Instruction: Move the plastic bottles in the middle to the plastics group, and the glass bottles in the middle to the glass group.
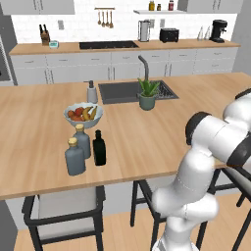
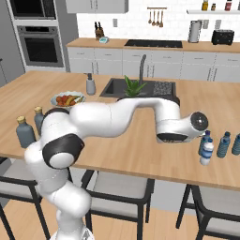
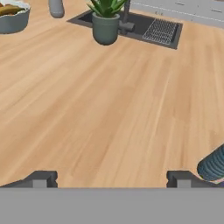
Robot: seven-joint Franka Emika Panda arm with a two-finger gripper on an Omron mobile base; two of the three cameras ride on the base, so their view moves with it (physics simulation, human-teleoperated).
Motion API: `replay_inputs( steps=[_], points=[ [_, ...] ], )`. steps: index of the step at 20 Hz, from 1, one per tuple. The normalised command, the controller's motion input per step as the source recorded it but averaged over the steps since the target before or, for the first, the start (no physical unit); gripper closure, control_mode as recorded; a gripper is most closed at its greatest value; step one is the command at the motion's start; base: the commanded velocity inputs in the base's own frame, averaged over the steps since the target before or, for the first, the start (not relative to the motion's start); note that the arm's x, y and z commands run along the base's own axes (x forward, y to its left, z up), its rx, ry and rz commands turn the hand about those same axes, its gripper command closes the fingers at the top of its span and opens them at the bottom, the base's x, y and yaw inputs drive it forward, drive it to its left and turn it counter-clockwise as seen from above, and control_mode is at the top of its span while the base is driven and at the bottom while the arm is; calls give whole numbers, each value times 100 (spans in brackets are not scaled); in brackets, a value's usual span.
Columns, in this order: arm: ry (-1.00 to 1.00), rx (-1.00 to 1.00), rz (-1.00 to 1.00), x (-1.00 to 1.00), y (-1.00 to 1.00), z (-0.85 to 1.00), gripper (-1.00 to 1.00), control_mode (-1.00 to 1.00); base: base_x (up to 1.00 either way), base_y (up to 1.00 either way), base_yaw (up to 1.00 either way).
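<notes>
The black glass bottle (image 1: 99, 148) stands upright near the island's front edge, right beside the two grey-blue stoppered bottles (image 1: 75, 157) of the glass group (image 2: 24, 132). A small bluish plastic bottle with a blue cap (image 2: 206, 151) stands far to the right among other blue water bottles (image 2: 224, 144). My gripper (image 2: 176, 137) hovers low over the counter just left of them. In the hand view my gripper (image 3: 111, 179) is open with bare wood between its tips. A ribbed blue bottle (image 3: 213, 165) shows just outside the right fingertip (image 3: 181, 178).
A potted plant (image 1: 148, 94) stands at the sink (image 1: 117, 93). A fruit bowl (image 1: 83, 114) and a soap dispenser (image 1: 91, 92) sit left of it. Stools stand under the island's front edge (image 1: 59, 186). My arm stretches across the counter (image 2: 117, 117).
</notes>
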Motion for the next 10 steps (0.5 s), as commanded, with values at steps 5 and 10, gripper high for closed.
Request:
replay_inputs(
  steps=[5,10],
  points=[
    [0,-1,25,-3,80,0,-100,-100,0,0,0],
    [0,-3,32,-12,89,0,-100,-100,0,0,0]
  ],
)
